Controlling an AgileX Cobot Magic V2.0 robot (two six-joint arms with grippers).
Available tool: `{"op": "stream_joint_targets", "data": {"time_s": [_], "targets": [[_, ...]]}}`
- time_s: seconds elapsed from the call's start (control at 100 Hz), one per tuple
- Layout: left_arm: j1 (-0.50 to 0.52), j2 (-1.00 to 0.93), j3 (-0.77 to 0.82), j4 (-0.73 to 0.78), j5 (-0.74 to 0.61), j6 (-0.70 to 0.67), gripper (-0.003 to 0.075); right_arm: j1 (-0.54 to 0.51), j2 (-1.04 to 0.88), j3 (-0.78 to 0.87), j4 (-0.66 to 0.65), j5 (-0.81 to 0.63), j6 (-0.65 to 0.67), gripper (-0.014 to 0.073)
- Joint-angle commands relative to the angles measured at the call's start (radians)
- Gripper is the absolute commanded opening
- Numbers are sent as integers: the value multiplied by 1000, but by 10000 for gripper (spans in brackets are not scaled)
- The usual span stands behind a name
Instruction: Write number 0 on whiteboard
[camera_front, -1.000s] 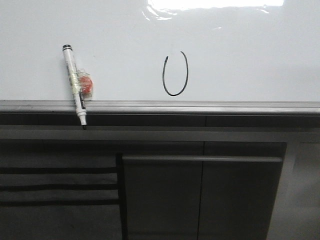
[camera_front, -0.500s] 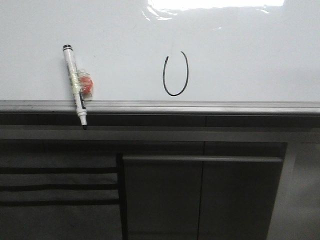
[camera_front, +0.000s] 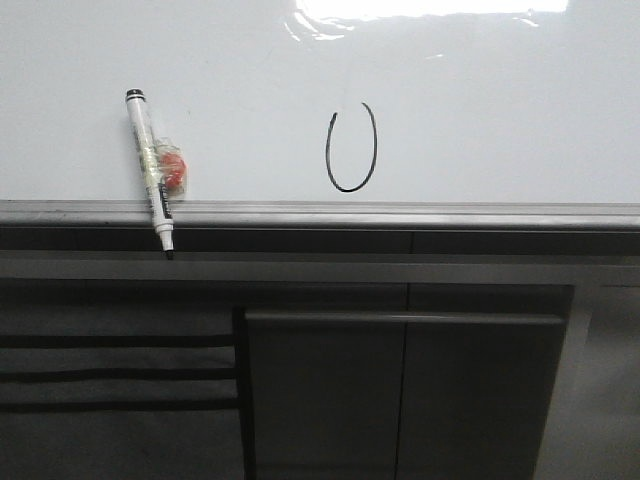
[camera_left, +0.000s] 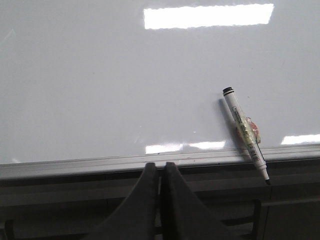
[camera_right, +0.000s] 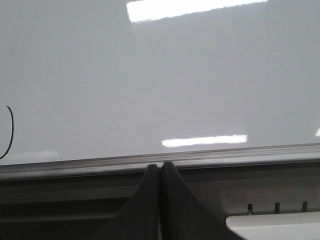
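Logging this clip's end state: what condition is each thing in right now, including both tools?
number 0: drawn in black, oval unclosed at its top.
whiteboard: standing upright, marked only by the 0, glare on it.
marker: stuck to the whiteboard, uncapped tip past the grey edge strip, nothing gripping it.
left tool: shut, empty.
right tool: shut, empty.
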Motion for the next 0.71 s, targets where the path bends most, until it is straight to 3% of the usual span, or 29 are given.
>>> {"op": "stream_joint_targets", "data": {"time_s": [0.0, 0.13, 0.22, 0.26, 0.7], "targets": [[1, -25, 25, -3, -78, -10, -20, -6, -20, 8, 1, -95, -12, -73], [1, -25, 25, -3, -78, -10, -20, -6, -20, 12, -22, -108, 36, -73], [1, -25, 25, -3, -78, -10, -20, -6, -20, 12, -322, -136, 331, -73], [1, -25, 25, -3, -78, -10, -20, -6, -20, 12, -409, -143, 391, -73], [1, -25, 25, -3, -78, -10, -20, -6, -20, 12, -405, -151, 395, -73]]}}
